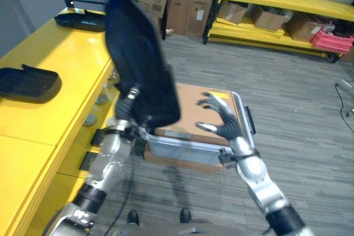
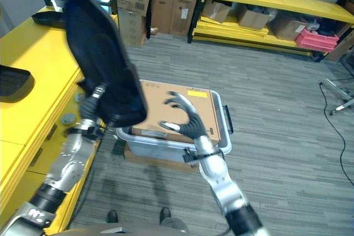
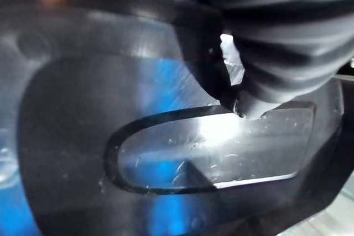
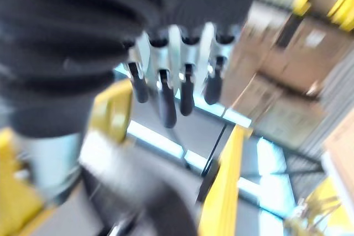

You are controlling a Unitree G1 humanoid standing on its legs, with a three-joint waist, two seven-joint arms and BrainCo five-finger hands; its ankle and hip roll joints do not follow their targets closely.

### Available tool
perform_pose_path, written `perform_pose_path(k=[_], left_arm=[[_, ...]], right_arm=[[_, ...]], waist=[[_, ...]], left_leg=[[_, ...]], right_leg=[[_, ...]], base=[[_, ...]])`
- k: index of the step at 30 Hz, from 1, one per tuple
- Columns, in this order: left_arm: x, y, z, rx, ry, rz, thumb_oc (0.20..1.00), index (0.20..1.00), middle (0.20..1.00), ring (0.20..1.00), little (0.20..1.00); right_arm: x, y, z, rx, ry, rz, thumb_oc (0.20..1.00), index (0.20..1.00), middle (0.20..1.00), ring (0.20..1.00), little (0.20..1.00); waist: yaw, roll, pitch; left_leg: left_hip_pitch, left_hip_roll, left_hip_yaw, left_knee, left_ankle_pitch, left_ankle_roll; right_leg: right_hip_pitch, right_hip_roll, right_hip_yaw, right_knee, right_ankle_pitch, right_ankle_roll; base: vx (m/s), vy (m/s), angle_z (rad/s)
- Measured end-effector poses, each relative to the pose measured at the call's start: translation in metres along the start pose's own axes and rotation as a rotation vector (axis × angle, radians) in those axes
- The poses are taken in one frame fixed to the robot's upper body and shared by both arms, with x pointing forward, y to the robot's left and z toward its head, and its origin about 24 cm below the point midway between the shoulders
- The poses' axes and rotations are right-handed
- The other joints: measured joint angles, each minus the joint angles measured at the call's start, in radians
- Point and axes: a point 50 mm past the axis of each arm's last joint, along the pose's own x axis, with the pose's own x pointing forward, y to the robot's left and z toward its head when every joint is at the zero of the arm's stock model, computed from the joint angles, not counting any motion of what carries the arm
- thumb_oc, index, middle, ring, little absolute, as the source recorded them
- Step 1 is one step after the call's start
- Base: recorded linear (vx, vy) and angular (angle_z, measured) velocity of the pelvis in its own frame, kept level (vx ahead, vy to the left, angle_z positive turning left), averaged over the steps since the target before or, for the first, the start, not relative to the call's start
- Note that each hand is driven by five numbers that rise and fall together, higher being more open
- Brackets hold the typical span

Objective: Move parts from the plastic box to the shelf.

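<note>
The left hand (image 1: 128,110) has its fingers curled round the lower end of a large black part (image 1: 138,59), gripping it, and holds it up above and to the left of the plastic box (image 1: 196,150). The part is a long, flat-sided shell, and its long axis stands nearly upright, leaning a little so that its top end tips toward the yellow shelf (image 1: 50,114), which runs along the left of the plastic box. The left wrist view shows the part's dark surface with an oblong slot right against the hand. So the thing in hand lies between the box and the shelf, with its free top end already nearer the shelf than its gripped end; the move to come most likely calls for swinging it further left over the shelf top and laying its long axis down flat. Two other black parts (image 1: 27,83) already lie on the shelf, well apart from each other, with bare yellow between them. The right hand (image 1: 221,119) hovers over the cardboard carton (image 1: 191,111) inside the box, fingers spread and loosely bent, holding nothing, and is the farther hand from the shelf.
</note>
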Motion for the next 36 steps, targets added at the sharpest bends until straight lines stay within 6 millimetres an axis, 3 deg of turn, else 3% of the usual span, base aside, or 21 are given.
perform_pose_path(k=[3, 7, 9, 11, 13, 17, 24, 26, 27, 29, 32, 34, 36], left_arm=[[0.005, 0.03, 0.029, 0.296, -0.161, 0.098, 0.2, 0.2, 0.2, 0.2, 0.2], [0.003, 0.026, 0.032, 0.631, -0.205, -0.026, 0.2, 0.2, 0.2, 0.2, 0.2], [0.002, 0.026, 0.03, 0.665, -0.189, -0.061, 0.2, 0.2, 0.2, 0.2, 0.2], [0.001, 0.022, 0.025, 0.666, -0.166, -0.107, 0.2, 0.2, 0.2, 0.2, 0.2], [-0.001, 0.018, 0.02, 0.654, -0.143, -0.147, 0.2, 0.2, 0.2, 0.2, 0.2], [-0.007, 0.021, 0.014, 0.661, -0.107, -0.163, 0.2, 0.2, 0.2, 0.2, 0.2], [-0.022, 0.019, 0.016, 0.646, -0.113, -0.165, 0.2, 0.2, 0.2, 0.2, 0.2], [-0.026, 0.023, 0.016, 0.629, -0.115, -0.107, 0.2, 0.2, 0.2, 0.2, 0.2], [-0.027, 0.025, 0.017, 0.624, -0.119, -0.08, 0.2, 0.2, 0.2, 0.2, 0.2], [-0.026, 0.028, 0.022, 0.582, -0.141, -0.015, 0.2, 0.2, 0.2, 0.2, 0.2], [-0.025, 0.023, 0.028, 0.525, -0.177, 0.001, 0.2, 0.2, 0.2, 0.2, 0.2], [-0.02, 0.015, 0.032, 0.496, -0.21, -0.022, 0.2, 0.2, 0.2, 0.2, 0.2], [-0.022, 0.015, 0.037, 0.481, -0.236, -0.018, 0.2, 0.2, 0.2, 0.2, 0.2]], right_arm=[[-0.025, -0.024, -0.044, -0.014, 0.261, -0.12, 1.0, 1.0, 1.0, 1.0, 1.0], [-0.068, -0.034, -0.102, -0.025, 0.604, -0.159, 1.0, 1.0, 1.0, 1.0, 1.0], [-0.088, -0.032, -0.124, -0.008, 0.757, -0.149, 1.0, 1.0, 1.0, 1.0, 1.0], [-0.139, -0.023, -0.155, 0.036, 1.08, -0.055, 1.0, 1.0, 1.0, 1.0, 1.0], [-0.19, -0.007, -0.17, 0.113, 1.36, 0.048, 1.0, 1.0, 1.0, 1.0, 1.0], [-0.226, 0.019, -0.171, 0.251, 1.537, 0.133, 1.0, 1.0, 1.0, 1.0, 1.0], [-0.239, 0.02, -0.173, 0.351, 1.68, 0.038, 1.0, 1.0, 1.0, 1.0, 1.0], [-0.243, 0.018, -0.173, 0.352, 1.727, 0.02, 1.0, 1.0, 1.0, 1.0, 1.0], [-0.24, 0.016, -0.174, 0.345, 1.73, 0.02, 1.0, 1.0, 1.0, 1.0, 1.0], [-0.236, 0.008, -0.175, 0.253, 1.734, 0.096, 1.0, 1.0, 1.0, 1.0, 1.0], [-0.225, 0.007, -0.177, 0.167, 1.703, 0.189, 1.0, 1.0, 1.0, 1.0, 1.0], [-0.218, 0.012, -0.177, 0.131, 1.686, 0.25, 1.0, 1.0, 1.0, 1.0, 1.0], [-0.205, 0.005, -0.179, 0.122, 1.671, 0.23, 1.0, 1.0, 1.0, 1.0, 1.0]], waist=[[-0.023, 0.001, 0.006], [-0.021, 0.005, 0.01], [-0.019, 0.005, 0.01], [0.003, 0.007, 0.01], [0.031, 0.007, 0.01], [0.074, 0.007, 0.01], [0.143, 0.024, 0.014], [0.169, 0.068, 0.034], [0.178, 0.068, 0.035], [0.185, 0.101, 0.053], [0.186, 0.11, 0.065], [0.178, 0.058, 0.09], [0.203, 0.039, 0.093]], left_leg=[[0.003, -0.006, 0.012, 0.0, -0.007, 0.01], [0.008, -0.006, 0.016, 0.0, -0.008, 0.008], [0.011, -0.003, 0.015, 0.0, -0.009, 0.005], [0.011, 0.001, 0.012, 0.0, -0.007, 0.0], [0.011, 0.002, -0.011, 0.0, -0.007, -0.004], [0.01, 0.007, -0.039, 0.0, -0.003, -0.009], [-0.002, 0.019, -0.091, 0.007, 0.017, -0.026], [-0.008, 0.023, -0.108, 0.007, 0.026, -0.029], [-0.011, 0.025, -0.115, 0.007, 0.031, -0.032], [-0.048, 0.03, -0.118, 0.022, 0.022, -0.042], [-0.077, 0.057, 0.01, 0.033, -0.009, -0.022], [-0.084, 0.056, 0.125, 0.095, -0.049, -0.006], [-0.076, 0.054, 0.173, 0.247, -0.066, -0.004]], right_leg=[[0.001, -0.008, 0.002, -0.003, 0.0, 0.003], [0.002, -0.012, 0.005, -0.003, -0.008, 0.009], [0.005, -0.01, 0.003, -0.003, -0.009, 0.008], [0.008, -0.007, -0.001, -0.003, -0.009, 0.008], [0.02, -0.005, -0.022, -0.003, -0.015, 0.006], [0.035, 0.001, -0.05, -0.004, -0.022, 0.0], [0.048, 0.019, -0.087, -0.004, -0.032, -0.016], [0.055, 0.022, -0.109, -0.004, -0.033, -0.019], [0.057, 0.025, -0.116, -0.004, -0.031, -0.02], [0.064, 0.027, -0.173, -0.004, -0.032, -0.031], [0.089, 0.021, -0.294, 0.002, -0.038, -0.044], [0.114, -0.037, -0.393, -0.004, -0.051, -0.049], [0.127, -0.074, -0.42, -0.004, -0.061, -0.044]], base=[[0.0, 0.046, -0.05], [0.02, -0.023, -0.03], [0.02, -0.086, 0.01], [0.0, -0.17, 0.04], [-0.02, -0.171, 0.25], [-0.02, -0.171, 0.2], [-0.04, -0.102, 0.23], [-0.1, -0.038, 0.29], [-0.11, -0.039, 0.33], [-0.12, -0.049, 0.6], [-0.14, -0.061, 1.01], [-0.09, -0.036, 1.36], [-0.08, -0.02, 0.9]])
